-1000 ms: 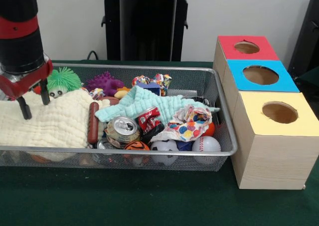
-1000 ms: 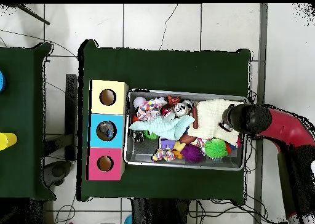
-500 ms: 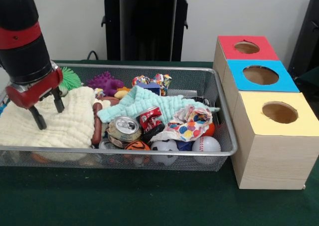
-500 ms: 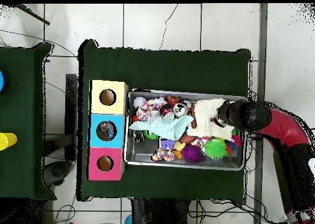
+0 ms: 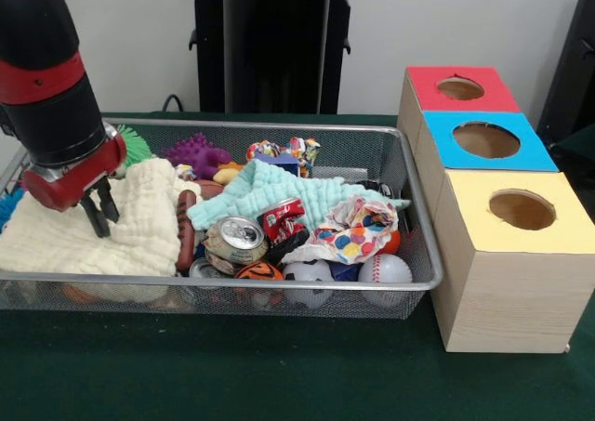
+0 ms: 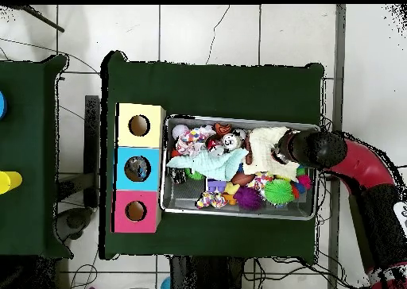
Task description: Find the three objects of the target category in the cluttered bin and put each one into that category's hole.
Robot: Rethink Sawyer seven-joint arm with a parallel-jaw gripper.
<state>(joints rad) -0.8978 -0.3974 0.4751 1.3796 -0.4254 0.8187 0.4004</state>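
Front view: gripper [image 5: 98,213] pinched shut on cream cloth [image 5: 130,224] at bin's [image 5: 279,282] left end, soda can [image 5: 232,239] lying well to its right.

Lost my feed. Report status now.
Gripper shut on cream waffle-weave cloth, left end of wire mesh bin. Mint green cloth draped over the centre clutter. Something grey in the blue box's hole.

A dark green tablecloth [image 5: 279,365] covers the table under everything. Behind it stands a black stand [image 5: 274,45] against a pale wall [image 5: 446,21]. In the overhead view, a second green table [image 6: 28,155] sits beside it on a white tiled floor [image 6: 207,32].
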